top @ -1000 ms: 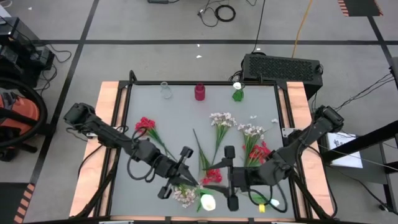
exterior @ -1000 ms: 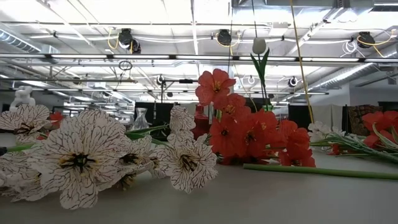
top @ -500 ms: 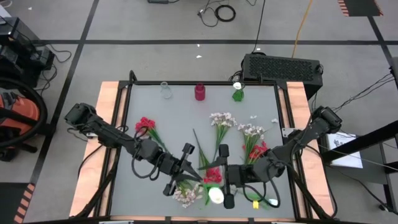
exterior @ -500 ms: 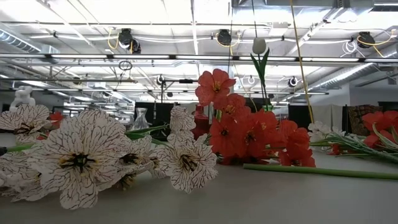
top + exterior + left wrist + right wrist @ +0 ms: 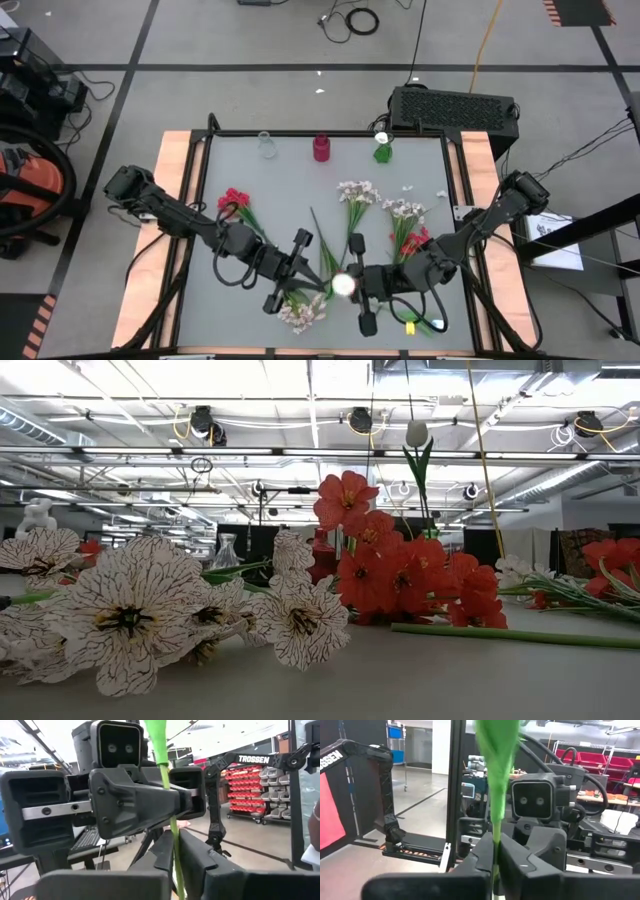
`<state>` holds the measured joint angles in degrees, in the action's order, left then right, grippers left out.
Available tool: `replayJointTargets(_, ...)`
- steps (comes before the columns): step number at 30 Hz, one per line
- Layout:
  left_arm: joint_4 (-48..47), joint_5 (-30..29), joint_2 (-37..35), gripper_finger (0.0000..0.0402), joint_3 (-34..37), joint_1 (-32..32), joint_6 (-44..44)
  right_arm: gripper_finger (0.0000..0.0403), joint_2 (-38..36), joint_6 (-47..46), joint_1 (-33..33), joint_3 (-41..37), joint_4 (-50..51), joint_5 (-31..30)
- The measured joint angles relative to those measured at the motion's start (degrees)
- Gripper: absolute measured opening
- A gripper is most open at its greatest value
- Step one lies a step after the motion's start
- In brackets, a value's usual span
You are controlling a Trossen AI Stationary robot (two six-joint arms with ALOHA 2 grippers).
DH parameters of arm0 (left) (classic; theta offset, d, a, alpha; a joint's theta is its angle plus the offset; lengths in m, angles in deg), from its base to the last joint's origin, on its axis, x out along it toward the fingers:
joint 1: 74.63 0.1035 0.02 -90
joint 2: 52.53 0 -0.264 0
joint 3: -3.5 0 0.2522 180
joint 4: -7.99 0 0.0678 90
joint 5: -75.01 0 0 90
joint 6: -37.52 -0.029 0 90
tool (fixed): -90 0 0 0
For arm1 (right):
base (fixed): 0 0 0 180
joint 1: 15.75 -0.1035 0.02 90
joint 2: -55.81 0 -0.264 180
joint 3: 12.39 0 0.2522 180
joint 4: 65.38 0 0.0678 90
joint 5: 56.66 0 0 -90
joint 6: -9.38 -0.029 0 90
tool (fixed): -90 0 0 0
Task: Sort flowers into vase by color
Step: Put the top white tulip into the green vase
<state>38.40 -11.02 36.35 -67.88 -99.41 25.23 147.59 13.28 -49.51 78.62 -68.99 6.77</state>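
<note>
**Right wrist view: a white tulip stem gripped between two arms**

In the right wrist view the right gripper [image 5: 495, 851] has its fingers pressed together on the thin green stem [image 5: 496, 820] of the white tulip [image 5: 343, 285], the leaf rising above the pinch. Directly opposite stands the left gripper [image 5: 172, 851], which in its own wrist view also has the same stem [image 5: 170, 810] between nearly shut fingers. From above, the two grippers meet near the front middle of the table [image 5: 280, 180], with the pale bud lifted between them and seen end-on.

Around them lie the other flowers: a red bunch [image 5: 233, 199] to the left, a red bunch [image 5: 413, 243] to the right, pale blossom clusters [image 5: 357, 191] toward the middle, and a veined white cluster [image 5: 300, 312] at the near edge. At the far edge stand a clear vase [image 5: 267, 145], a red vase [image 5: 321, 148] and a green vase [image 5: 382, 152], the last already holding one white bud.

Handling judgement: the stem looks light, slender and springy, likely wire-cored plastic, so it should tolerate a firm pinch but may swivel. Holding it on bare stem below the leaves, clear of the bud, seems best; the bloom end is top-heavy and will tend to droop.
</note>
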Motion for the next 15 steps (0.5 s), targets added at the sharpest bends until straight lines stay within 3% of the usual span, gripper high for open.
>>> replayJointTargets(6, -3.31, -4.64, -1.21, 0.0161, 0.00, -0.15, 3.20, 0.0004, -2.64, -1.55, -0.13, 0.00, 4.65, -1.26)
replayJointTargets(11, -14.54, -19.35, -5.52, 0.0259, 0.00, -0.48, 4.34, 0.0003, -10.29, -0.06, 0.03, 0.00, 17.61, -12.68)
replayJointTargets(15, -27.05, -32.77, -10.67, 0.0287, 0.00, -0.37, 5.15, 0.0003, -19.35, -0.06, 3.53, 0.00, 27.39, -20.83)
